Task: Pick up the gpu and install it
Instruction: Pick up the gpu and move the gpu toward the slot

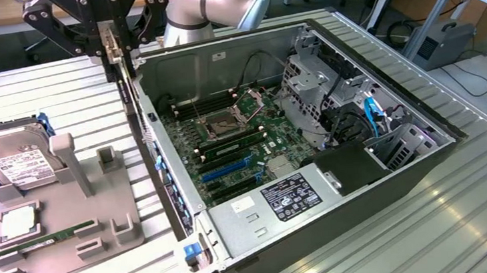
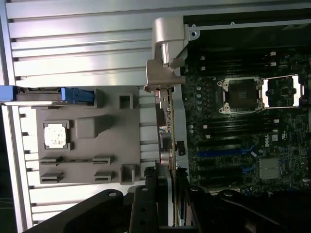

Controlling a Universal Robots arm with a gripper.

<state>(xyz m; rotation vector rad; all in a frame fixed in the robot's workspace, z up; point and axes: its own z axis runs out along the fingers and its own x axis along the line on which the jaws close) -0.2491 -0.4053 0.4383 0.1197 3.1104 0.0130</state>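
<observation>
Pickup done: gripper (image 1: 112, 47) clamped on gpu (image 1: 118, 71), card held edge-on, seemingly over case (image 1: 324, 226) edge. Not yet seated in motherboard (image 1: 226, 145).

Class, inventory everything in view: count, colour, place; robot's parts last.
open metal computer case: one, black and grey, exterior view's right.
flat circuit motherboard: one, green, inside the case.
moulded plastic holder tray: one, grey, exterior view's left.
metal hard drive: one, silver, on the tray.
narrow RAM stick: one, green, on the tray.
square processor chip: one, silver, on the tray.
flat gpu card: one, green, silver bracket, edge-on beside the case wall.
pincer: one, black, shut on the gpu card.
jointed arm: one, silver-grey, behind the case.
</observation>
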